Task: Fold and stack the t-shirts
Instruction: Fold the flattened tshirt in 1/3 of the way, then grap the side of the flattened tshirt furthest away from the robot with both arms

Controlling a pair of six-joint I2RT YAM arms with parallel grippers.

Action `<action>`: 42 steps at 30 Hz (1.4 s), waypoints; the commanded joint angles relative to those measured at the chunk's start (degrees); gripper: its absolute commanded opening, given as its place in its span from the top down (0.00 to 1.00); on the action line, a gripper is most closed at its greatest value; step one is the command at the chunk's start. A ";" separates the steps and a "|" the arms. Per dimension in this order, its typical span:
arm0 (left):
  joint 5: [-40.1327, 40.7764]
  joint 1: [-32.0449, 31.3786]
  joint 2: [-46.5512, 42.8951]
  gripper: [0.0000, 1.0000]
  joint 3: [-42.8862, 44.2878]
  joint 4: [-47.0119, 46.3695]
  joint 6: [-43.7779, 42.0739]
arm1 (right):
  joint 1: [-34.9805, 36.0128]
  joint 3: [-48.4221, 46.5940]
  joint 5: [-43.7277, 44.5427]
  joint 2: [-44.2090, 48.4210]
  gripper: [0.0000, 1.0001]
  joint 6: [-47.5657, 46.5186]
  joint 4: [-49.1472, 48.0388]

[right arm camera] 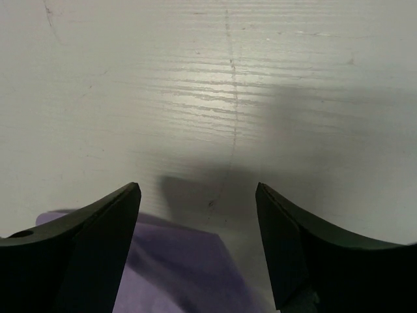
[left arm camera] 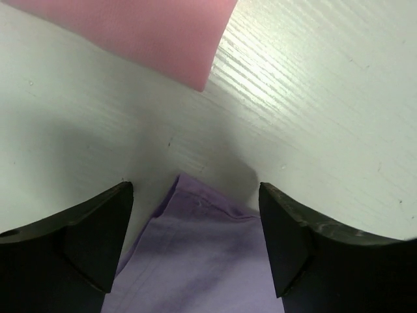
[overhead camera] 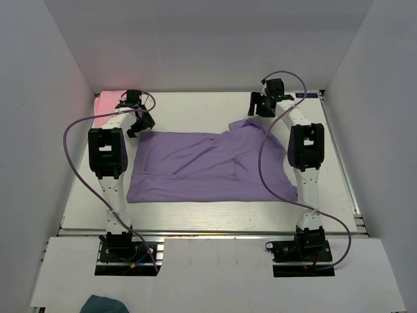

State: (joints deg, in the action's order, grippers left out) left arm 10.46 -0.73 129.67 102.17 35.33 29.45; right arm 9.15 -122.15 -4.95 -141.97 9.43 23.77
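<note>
The lavender-purple t-shirt (overhead camera: pixel 208 166) lies spread across the middle of the table, folded roughly into a rectangle with a raised flap at its far right. The pink t-shirt (overhead camera: pixel 105 104) lies folded at the far left corner. My left gripper (overhead camera: pixel 137 122) is open over the purple shirt's far left corner (left arm camera: pixel 195 248), jaws either side of it; the pink shirt (left arm camera: pixel 150 32) shows beyond. My right gripper (overhead camera: pixel 260 107) is open and empty above the purple shirt's far right edge (right arm camera: pixel 182 267).
The white table (overhead camera: pixel 195 107) is walled by white panels on the left, back and right. Purple cables loop from both arms. A dark teal cloth (overhead camera: pixel 104 304) lies below the table's front edge.
</note>
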 commanded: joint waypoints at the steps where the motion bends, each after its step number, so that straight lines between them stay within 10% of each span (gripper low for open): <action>1: -5.61 0.12 0.77 0.16 -4.68 -3.06 0.52 | 0.61 -2.48 -2.96 -1.03 0.27 1.20 -2.06; 6: -5.62 0.12 -0.47 0.45 -8.91 -4.57 1.13 | 1.14 -1.26 -6.73 -1.20 0.51 0.68 -2.58; 10: -6.15 0.12 -0.99 1.00 -8.92 -4.57 0.44 | 1.58 -0.19 -10.06 -0.41 1.00 0.15 -2.94; 25: -4.57 -0.94 -17.08 1.00 -20.78 -16.87 -2.56 | 2.54 13.25 -7.37 15.77 1.00 -4.77 -9.64; 26: -4.57 -0.94 -17.77 1.00 -20.78 -17.40 -3.08 | 2.63 12.47 -6.83 15.41 0.75 -4.60 -8.75; 28: -4.57 -0.94 -17.78 1.00 -20.78 -17.40 -3.09 | 2.54 12.20 -6.21 14.45 0.61 -5.21 -7.17; 30: -4.57 -0.94 -17.78 1.00 -20.78 -17.40 -3.09 | 2.45 10.89 -4.81 13.57 0.10 -5.83 -5.58; 42: -4.04 -0.94 -17.17 1.00 -18.68 -16.26 -3.69 | 2.46 8.77 -3.05 6.71 0.14 -8.91 -4.60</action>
State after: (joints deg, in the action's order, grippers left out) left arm 6.44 -1.67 115.50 81.58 19.07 26.79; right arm 11.40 -110.91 -8.88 -134.06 1.50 19.44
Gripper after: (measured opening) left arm 0.018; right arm 0.869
